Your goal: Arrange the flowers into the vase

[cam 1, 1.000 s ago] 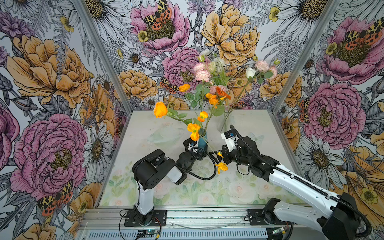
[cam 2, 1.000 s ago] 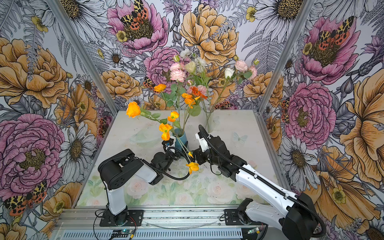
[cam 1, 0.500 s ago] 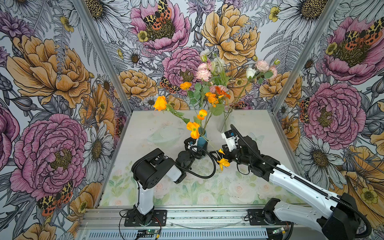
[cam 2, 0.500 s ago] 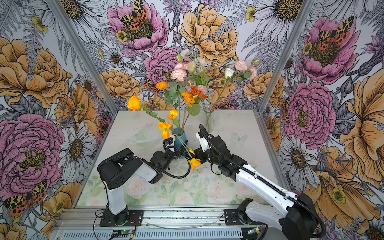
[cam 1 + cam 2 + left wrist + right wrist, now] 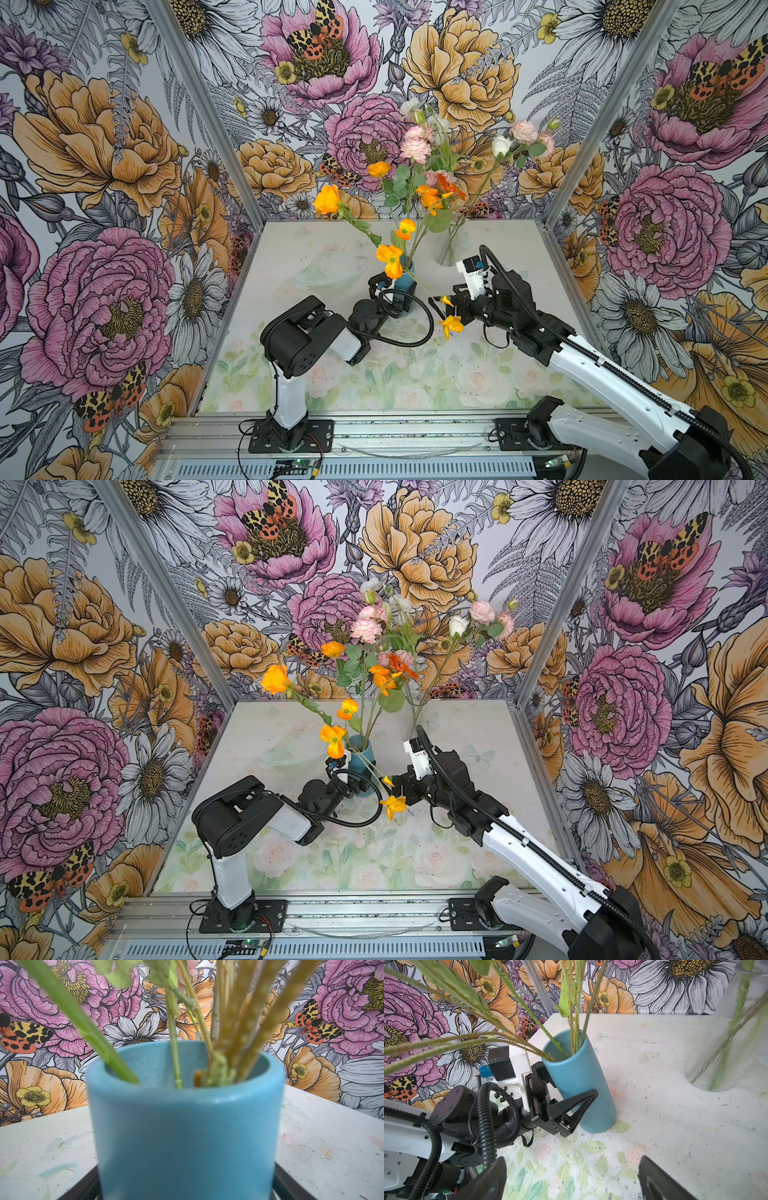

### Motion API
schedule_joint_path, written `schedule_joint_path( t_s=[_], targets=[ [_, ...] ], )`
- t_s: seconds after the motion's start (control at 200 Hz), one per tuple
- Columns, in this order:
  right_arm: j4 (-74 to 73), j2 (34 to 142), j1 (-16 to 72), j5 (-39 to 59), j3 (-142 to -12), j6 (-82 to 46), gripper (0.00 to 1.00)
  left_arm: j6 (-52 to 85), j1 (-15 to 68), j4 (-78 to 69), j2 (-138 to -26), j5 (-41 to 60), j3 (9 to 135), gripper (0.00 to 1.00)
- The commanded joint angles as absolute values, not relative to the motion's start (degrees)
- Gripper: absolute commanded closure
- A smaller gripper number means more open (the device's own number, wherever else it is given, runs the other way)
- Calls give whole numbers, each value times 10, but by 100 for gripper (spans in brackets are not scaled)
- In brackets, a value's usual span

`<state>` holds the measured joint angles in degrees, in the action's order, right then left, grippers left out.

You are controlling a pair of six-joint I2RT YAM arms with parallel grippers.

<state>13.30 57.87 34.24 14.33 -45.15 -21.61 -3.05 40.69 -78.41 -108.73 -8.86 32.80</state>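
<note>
Blue ceramic, the blue vase (image 5: 187, 1126) stands near the middle of the worktop (image 5: 415, 374) with the orange flowers (image 5: 432, 199) in it, their green stems fanning out of its mouth. The left gripper (image 5: 571, 1084) is closed around the vase at about mid-height, a finger pressed against the wall on each side, which looks like steadying. The right gripper (image 5: 572, 1159) hangs just beside the vase with its fingers wide apart and nothing between them.

No loose stem shows on the worktop, so the arranging appears nearly finished, and the step in hand reads as letting go after a placement. Next, the right arm probably needs to draw back and the left to ease off the vase without rocking it.

One drooping orange bloom (image 5: 453, 325) leans far out of the vase on a long stem and hangs right at the right gripper. It could snag as the arm moves and drag the stem out.

Behind, well apart from the blue vase, a glass vase (image 5: 446, 249) holds the pink and cream blooms (image 5: 415, 143), tall and top-heavy. A flat pattern on the worktop, faint and hard to make out, lies on the left arm's side.
</note>
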Motion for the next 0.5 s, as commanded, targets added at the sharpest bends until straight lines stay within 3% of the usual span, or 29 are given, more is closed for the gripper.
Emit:
schedule_joint_path(
  t_s=[0.0,0.495],
  targets=[
    [128,583,339,164,-449,-219,1,-43,405,-810,-1054,-60,332,52],
    [129,588,332,161,-460,-214,1,-52,383,-810,-1024,-58,353,57]
  ],
)
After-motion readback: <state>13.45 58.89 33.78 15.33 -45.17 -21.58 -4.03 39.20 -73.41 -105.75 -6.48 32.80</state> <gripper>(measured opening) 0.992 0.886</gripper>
